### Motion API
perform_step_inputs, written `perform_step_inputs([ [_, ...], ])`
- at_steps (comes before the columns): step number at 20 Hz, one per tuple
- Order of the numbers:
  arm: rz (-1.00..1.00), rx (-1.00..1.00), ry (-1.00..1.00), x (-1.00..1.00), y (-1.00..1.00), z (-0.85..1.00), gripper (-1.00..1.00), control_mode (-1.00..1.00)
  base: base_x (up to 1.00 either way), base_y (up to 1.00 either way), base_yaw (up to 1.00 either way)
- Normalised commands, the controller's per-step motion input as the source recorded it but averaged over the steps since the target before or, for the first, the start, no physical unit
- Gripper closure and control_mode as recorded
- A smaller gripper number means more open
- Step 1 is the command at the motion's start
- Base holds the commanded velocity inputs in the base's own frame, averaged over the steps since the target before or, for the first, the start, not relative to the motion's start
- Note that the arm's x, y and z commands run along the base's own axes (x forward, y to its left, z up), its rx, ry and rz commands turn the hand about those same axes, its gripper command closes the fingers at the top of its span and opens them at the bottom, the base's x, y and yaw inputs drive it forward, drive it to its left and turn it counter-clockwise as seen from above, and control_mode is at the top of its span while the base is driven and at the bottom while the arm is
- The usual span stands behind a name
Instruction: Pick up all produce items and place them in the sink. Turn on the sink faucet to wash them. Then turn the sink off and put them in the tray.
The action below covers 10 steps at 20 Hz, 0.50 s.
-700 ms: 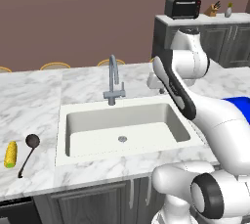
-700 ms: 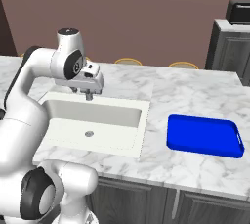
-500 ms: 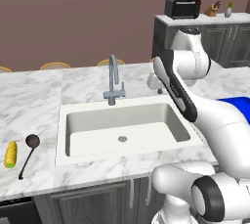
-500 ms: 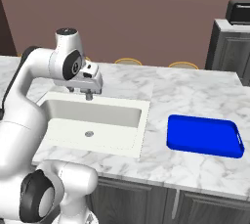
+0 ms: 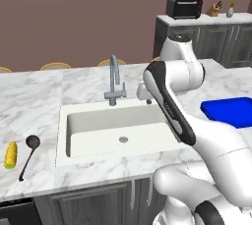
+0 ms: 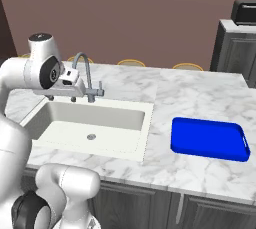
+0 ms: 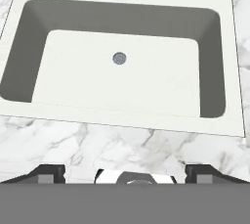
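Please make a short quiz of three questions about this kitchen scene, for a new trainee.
1. True or false: the corn cob lies inside the sink.
2. Which thing lies right beside the corn: A) the ladle, B) the blue tray, C) the faucet?
3. Fill in: the gripper is ____ and holds nothing.

Key: 1. False, it is on the counter left of the sink. 2. A. 3. open.
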Motion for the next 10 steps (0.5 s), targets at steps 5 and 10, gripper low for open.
perform_step_inputs([
  [5,0.02,-0.03,0.0,-0.5,0.69,-0.04,-1.0,-1.0,0.0,0.0,0.0],
  [10,0.0,-0.04,0.01,-0.34,0.86,-0.04,-1.0,-1.0,0.0,0.0,0.0],
])
